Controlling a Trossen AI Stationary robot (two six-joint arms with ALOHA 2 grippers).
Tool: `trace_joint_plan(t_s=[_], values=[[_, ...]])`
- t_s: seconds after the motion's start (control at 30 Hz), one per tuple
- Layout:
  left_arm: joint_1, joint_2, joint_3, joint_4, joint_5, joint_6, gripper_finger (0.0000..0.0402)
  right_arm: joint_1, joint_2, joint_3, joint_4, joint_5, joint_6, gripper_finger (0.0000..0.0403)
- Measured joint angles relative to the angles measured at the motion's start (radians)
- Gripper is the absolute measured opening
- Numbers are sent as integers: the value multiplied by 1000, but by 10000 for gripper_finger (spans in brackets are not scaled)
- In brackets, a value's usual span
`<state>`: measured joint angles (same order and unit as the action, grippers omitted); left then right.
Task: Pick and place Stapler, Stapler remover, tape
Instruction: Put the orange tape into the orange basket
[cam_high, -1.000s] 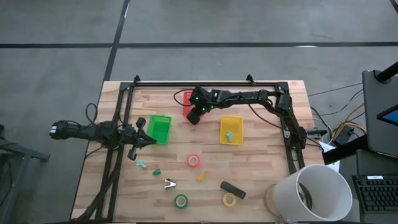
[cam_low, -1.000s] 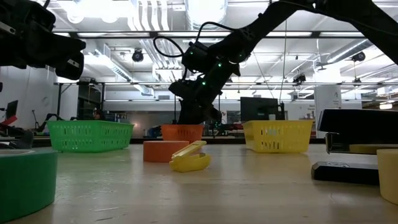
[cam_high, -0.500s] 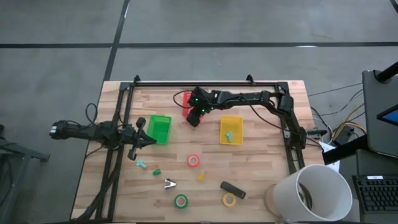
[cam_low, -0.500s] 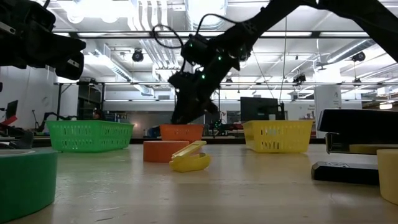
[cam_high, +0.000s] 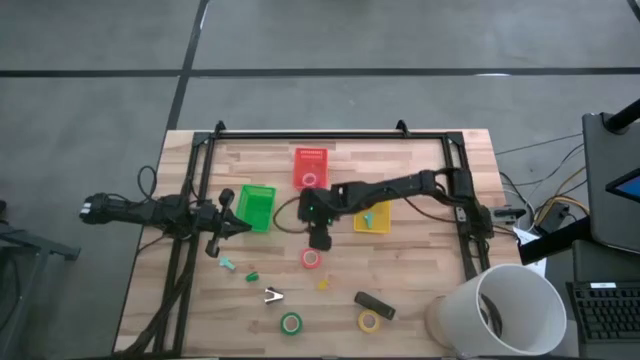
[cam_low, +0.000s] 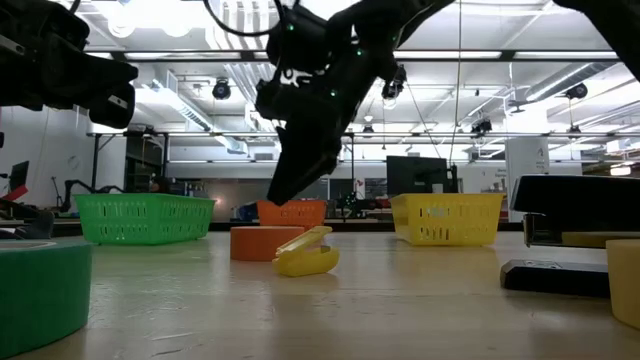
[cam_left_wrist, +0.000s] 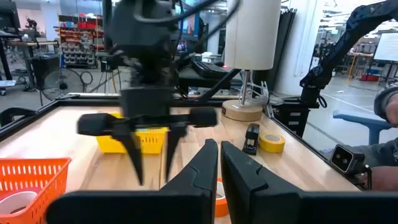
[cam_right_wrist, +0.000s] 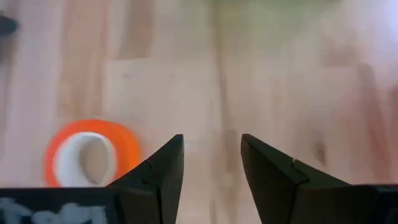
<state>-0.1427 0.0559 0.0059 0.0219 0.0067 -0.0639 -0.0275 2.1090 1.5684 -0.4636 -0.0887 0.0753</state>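
The right tool (cam_high: 319, 240) hangs over the middle of the counter (cam_high: 420, 290) with its fingers (cam_right_wrist: 273, 180) apart and empty, pointing down just above a red-orange tape roll (cam_high: 311, 259) that lies flat on the wood; in the right wrist view the roll (cam_right_wrist: 90, 152) sits beside the fingers, not between them. Another red-orange roll (cam_high: 308, 180) rests inside the red basket (cam_high: 310, 157) behind. The yellow basket (cam_high: 372, 222) stands to the tool's right, the green basket (cam_high: 257, 206) to its left. Nearer the front edge lie the green tape roll (cam_high: 291, 323), the yellow tape roll (cam_high: 369, 321) and the black stapler (cam_high: 374, 304). The left tool (cam_high: 233, 222) waits at the counter's left side, fingers together.
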Motion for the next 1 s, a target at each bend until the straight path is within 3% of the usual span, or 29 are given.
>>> trace_joint_plan(t_s=[0.57,0.83,1.0], values=[[0,0,0,0,0,0,23,109,7,-70,71,14,57,183],[0,0,0,0,0,0,23,115,48,-90,120,8,67,168],[0,0,0,0,0,0,23,115,49,-90,119,8,66,137]])
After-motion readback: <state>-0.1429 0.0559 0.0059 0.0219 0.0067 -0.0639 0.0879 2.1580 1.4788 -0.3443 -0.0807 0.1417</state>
